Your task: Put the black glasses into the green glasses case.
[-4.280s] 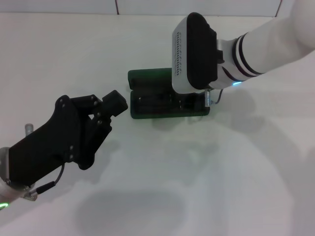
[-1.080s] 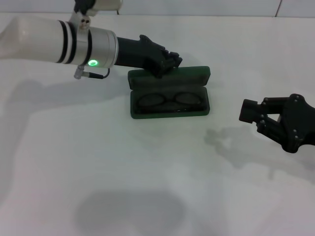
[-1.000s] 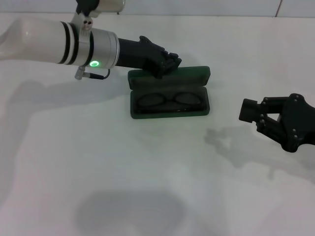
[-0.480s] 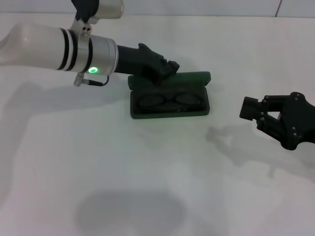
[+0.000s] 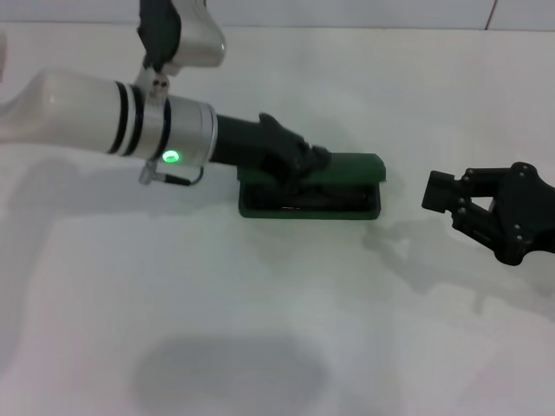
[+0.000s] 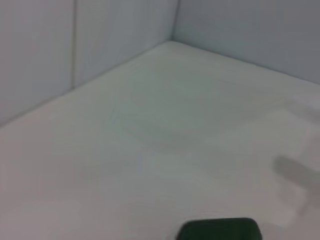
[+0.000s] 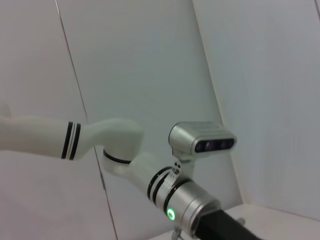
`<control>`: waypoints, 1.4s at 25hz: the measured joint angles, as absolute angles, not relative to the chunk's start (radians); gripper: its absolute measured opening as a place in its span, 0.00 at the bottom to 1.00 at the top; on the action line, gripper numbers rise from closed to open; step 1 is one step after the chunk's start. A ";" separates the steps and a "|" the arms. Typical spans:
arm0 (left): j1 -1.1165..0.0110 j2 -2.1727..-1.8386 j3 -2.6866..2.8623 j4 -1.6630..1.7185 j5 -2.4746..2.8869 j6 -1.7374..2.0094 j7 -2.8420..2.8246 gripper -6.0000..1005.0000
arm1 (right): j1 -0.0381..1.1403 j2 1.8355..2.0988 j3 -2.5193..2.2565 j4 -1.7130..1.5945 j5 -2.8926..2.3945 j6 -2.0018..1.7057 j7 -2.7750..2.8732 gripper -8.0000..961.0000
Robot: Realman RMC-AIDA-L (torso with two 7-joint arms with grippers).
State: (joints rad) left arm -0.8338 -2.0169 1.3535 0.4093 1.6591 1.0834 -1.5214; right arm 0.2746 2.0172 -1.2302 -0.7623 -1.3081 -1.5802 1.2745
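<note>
One step in hand: left gripper (image 5: 305, 162) is pressing the green glasses case (image 5: 347, 185) lid closed, now about halfway.
Claw state: cannot tell.
Next: finishing the closing push.
Right gripper (image 5: 447, 196): idling aside.

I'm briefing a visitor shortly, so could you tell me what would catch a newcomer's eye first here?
First, the left gripper at the table's middle, pressing down on the lid of the green glasses case, which is still about half open. The right gripper hangs idle to the case's right.
</note>
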 joint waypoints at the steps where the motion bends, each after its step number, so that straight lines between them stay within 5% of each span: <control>1: -0.827 -2.025 1.353 0.409 1.664 1.088 -1.520 0.06 | 0.275 2.017 -1.230 -0.762 -1.309 -1.581 1.274 0.21; 6: -0.776 -2.061 1.350 0.425 1.669 1.107 -1.490 0.08 | 0.275 2.017 -1.230 -0.762 -1.309 -1.590 1.273 0.21; 14: -0.619 -2.075 1.275 0.654 1.606 1.275 -1.476 0.11 | 0.267 2.000 -1.215 -0.772 -1.322 -1.686 1.247 0.22; 22: -0.414 -2.037 1.046 0.731 1.397 1.809 -1.241 0.15 | 0.264 2.007 -1.208 -0.849 -1.363 -1.757 1.266 0.22; 25: -0.361 -2.019 1.041 0.754 1.397 1.900 -1.237 0.27 | 0.258 2.014 -1.214 -0.900 -1.362 -1.759 1.286 0.22; 35: -0.317 -2.004 1.036 0.742 1.477 1.952 -1.186 0.64 | 0.333 2.012 -1.218 -0.953 -1.391 -1.770 1.374 0.65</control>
